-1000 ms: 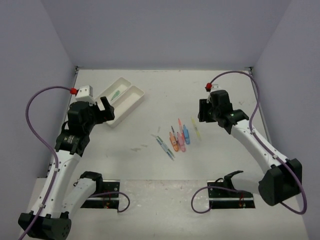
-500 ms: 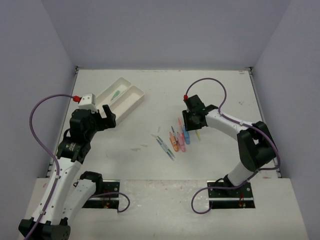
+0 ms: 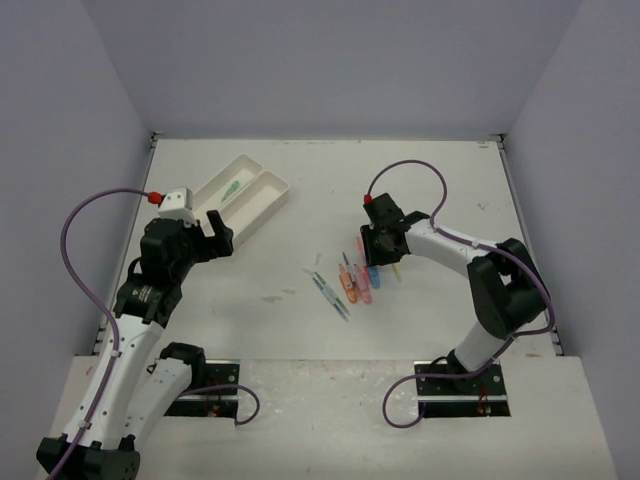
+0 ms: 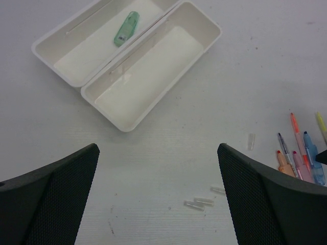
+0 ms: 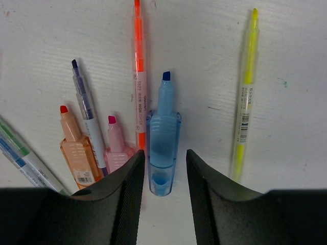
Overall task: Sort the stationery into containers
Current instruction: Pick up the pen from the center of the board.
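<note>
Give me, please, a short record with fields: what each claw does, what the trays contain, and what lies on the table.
Left claw: open, holds nothing, above the table
Right claw: open, one finger each side of the blue marker
First tray: one green marker
Second tray: nothing visible inside
Unsorted beside blue marker: orange marker, pink marker, yellow pen

Overhead I look down from behind; left wrist shows trays (image 4: 148, 76), right wrist close over markers; both share blue marker (image 5: 163, 148).
</note>
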Robot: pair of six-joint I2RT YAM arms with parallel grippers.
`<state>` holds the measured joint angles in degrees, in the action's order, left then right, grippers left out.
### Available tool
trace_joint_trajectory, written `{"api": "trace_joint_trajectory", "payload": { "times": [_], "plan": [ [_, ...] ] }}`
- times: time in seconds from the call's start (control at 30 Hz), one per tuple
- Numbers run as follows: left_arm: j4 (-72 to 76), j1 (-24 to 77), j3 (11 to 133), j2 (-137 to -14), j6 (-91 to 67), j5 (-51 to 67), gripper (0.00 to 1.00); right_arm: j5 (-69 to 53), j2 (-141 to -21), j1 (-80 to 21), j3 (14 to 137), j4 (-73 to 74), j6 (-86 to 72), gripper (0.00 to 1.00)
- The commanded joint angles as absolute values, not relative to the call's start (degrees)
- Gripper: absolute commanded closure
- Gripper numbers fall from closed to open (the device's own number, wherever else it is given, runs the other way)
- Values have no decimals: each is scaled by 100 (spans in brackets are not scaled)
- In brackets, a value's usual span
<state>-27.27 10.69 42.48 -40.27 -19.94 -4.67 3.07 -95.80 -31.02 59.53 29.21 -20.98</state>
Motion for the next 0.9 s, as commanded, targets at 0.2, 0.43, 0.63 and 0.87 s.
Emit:
{"api": "trace_joint_trajectory", "payload": {
  "times": [0.2, 0.43, 0.63, 0.87],
  "plan": [
    [-2483, 1178, 4223, -3981, -1837, -334, 0, 162, -9740, -3177, 5999, 2897, -2334, 58],
    [-2480, 1224, 4211, -3936, -1837, -334, 0, 330, -9899, -3191, 6100, 3064, -2427, 59],
    [-2487, 1291, 4214, -3902, -1837, -338, 0, 378, -9982, -3199, 6153, 3117, -2456, 62],
    [-2481, 1327, 4213, -3935, -1828, -311, 0, 226, -9759, -3199, 5974, 3009, -2426, 61]
  ]
}}
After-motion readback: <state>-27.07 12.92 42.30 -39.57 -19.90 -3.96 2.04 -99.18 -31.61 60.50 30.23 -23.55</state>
